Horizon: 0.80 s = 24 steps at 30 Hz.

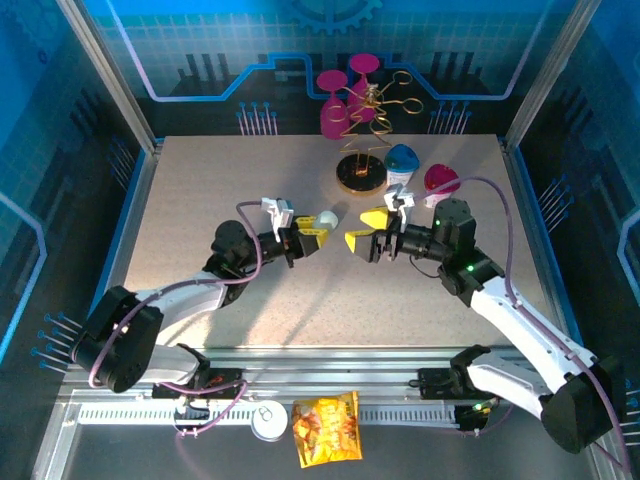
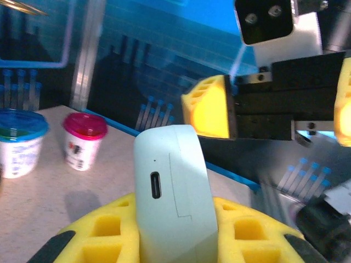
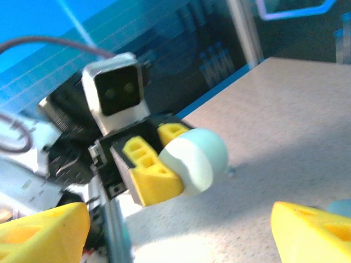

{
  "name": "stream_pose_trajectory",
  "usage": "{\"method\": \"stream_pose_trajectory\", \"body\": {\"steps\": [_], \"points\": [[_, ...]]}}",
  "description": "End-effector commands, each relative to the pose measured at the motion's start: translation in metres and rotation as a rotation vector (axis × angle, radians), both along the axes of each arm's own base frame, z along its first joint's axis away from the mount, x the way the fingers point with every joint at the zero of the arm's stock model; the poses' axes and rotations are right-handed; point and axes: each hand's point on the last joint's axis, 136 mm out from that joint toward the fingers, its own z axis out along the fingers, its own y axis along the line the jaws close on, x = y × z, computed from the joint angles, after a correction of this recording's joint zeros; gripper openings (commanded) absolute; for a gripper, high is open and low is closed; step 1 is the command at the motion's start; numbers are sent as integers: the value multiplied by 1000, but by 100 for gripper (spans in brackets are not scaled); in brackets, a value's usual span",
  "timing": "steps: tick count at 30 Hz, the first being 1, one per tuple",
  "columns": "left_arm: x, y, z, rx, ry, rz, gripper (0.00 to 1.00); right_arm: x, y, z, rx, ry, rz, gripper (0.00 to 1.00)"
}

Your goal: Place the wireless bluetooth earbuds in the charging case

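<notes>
The charging case (image 1: 327, 218) is a pale mint pill shape, lid closed, its port (image 2: 155, 185) facing the left wrist camera. My left gripper (image 1: 316, 228) is shut on the charging case (image 2: 173, 186), whose sides are pressed by the yellow pads (image 2: 104, 230); it hangs well above the table. My right gripper (image 1: 365, 230) faces it from the right, a short gap away, open and empty. In the right wrist view the case (image 3: 194, 159) sits ahead of my right gripper (image 3: 175, 235). A tiny pale blue speck (image 3: 230, 171) on the table beyond the case may be one of the earbuds.
Behind the grippers stands a gold wire stand (image 1: 372, 110) on a round brown base (image 1: 360, 175), with pink glasses (image 1: 335, 110). A blue-lidded cup (image 1: 402, 160) and a pink-lidded cup (image 1: 440, 180) stand at the back right. A snack bag (image 1: 325, 428) and a white disc (image 1: 268, 420) lie on the near rail.
</notes>
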Motion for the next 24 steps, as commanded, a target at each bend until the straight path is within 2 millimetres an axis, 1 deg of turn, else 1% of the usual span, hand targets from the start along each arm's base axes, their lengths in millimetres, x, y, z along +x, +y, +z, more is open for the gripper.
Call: {"method": "stream_pose_trajectory", "body": {"steps": [1,5,7,12,13,15,17,18,21,24], "points": [[-34,-9,19,-1,-8,-216,8,-35,8,4,-30,-37,231,81],[-42,-12,25,-13,-5,-290,7,-43,14,7,-1,-23,300,71],[-43,-13,28,-24,-4,-311,7,-44,18,5,-2,-7,324,68],[-49,-16,33,-42,10,-380,5,-42,29,-7,-17,49,355,56],[-50,-16,32,-40,14,-392,4,-41,31,4,-3,28,359,54],[-51,-17,31,-38,16,-403,4,-41,35,9,20,31,383,48],[-52,-17,30,-37,13,-410,4,-41,39,11,28,33,394,44],[-52,-17,30,-35,12,-414,4,-39,39,11,24,35,389,43],[-56,-17,29,-29,14,-432,4,-36,40,9,13,46,375,44],[-57,-17,26,-21,17,-440,4,-35,42,12,27,48,384,44]]}}
